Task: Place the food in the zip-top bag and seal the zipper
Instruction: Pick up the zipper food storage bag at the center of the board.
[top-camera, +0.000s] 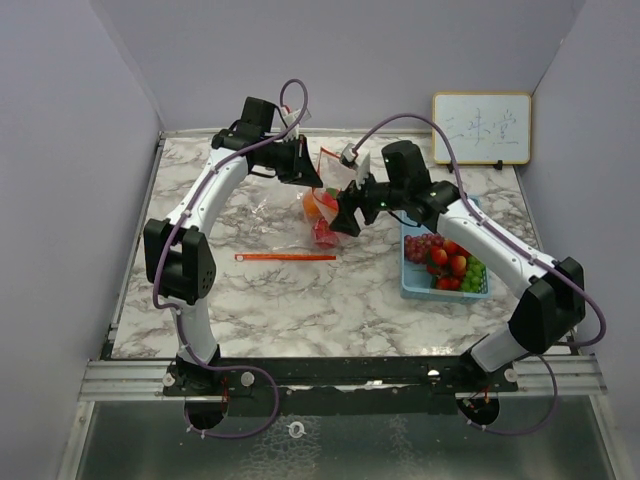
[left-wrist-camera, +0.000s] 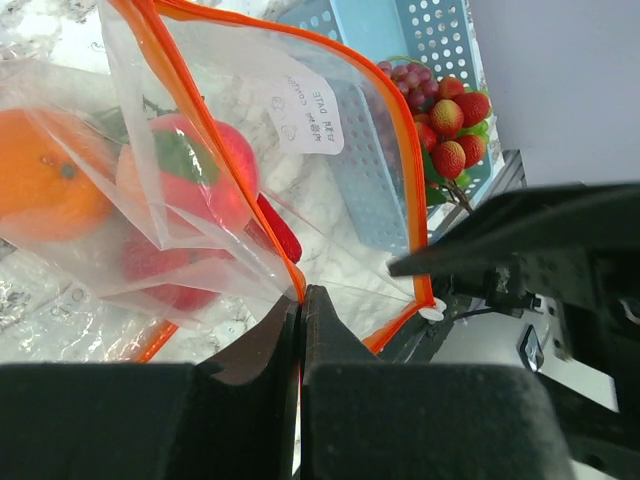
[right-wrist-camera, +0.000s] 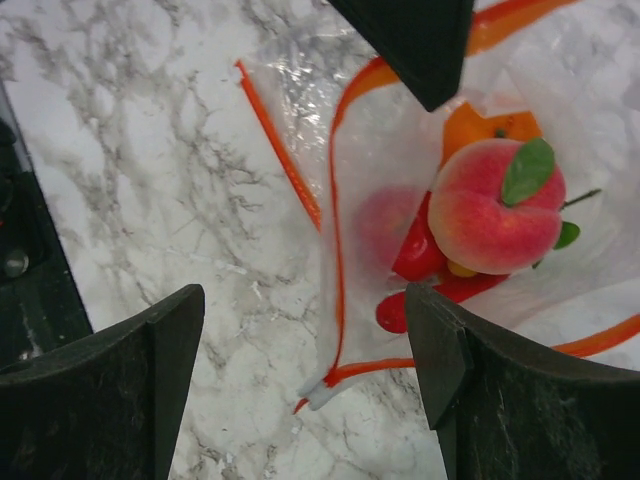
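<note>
Our left jaws pinch the limp, slippery zip-top bag (left-wrist-camera: 330, 200) by its stiffer orange-trimmed rim (right-wrist-camera: 334, 250), the best hold; right jaws hang spread above its mouth. Peach (right-wrist-camera: 495, 205) and orange (left-wrist-camera: 45, 175) lie inside, mid-desk (top-camera: 300, 300).

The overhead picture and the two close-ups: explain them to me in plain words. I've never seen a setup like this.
These are two robot arms bolted to the near edge of a marble table, each ending in a two-finger gripper. The overhead picture comes from a fixed camera above and behind them; each close-up comes from a camera on one wrist. On the table are a clear zip-top bag with an orange zipper, a light-blue basket of grapes and small red fruits, and a second, flat clear bag with an orange zipper. The first bag holds a peach, an orange and some red pieces. The left gripper is pinched shut on the bag's orange edge. The right gripper is open above the bag, holding nothing.
</note>
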